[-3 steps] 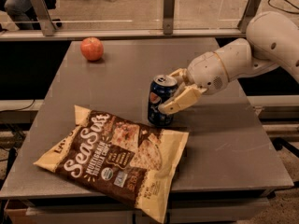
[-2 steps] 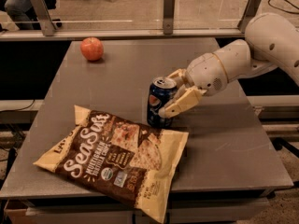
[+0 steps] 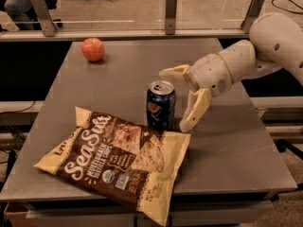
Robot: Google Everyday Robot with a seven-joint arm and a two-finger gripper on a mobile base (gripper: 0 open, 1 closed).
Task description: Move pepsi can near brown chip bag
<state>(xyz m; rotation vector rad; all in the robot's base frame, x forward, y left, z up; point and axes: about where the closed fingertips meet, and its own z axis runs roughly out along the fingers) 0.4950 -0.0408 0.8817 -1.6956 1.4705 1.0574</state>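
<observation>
The pepsi can (image 3: 160,104) stands upright on the grey table (image 3: 236,141), just beyond the top right edge of the brown chip bag (image 3: 116,157). The bag lies flat at the table's front left, with white "Sea Salt" lettering. My gripper (image 3: 176,98) is open, just right of the can. One finger (image 3: 174,73) reaches out behind the can's top, the other finger (image 3: 195,110) hangs down beside the can's right side. The fingers stand apart from the can and hold nothing.
A red-orange apple (image 3: 93,49) sits at the table's far left. A rail with metal posts (image 3: 171,11) runs behind the table. My white arm (image 3: 265,51) comes in from the right.
The gripper has let go of the can and opened, drawing back a little to the right. The can now stands on the table by the bag.
</observation>
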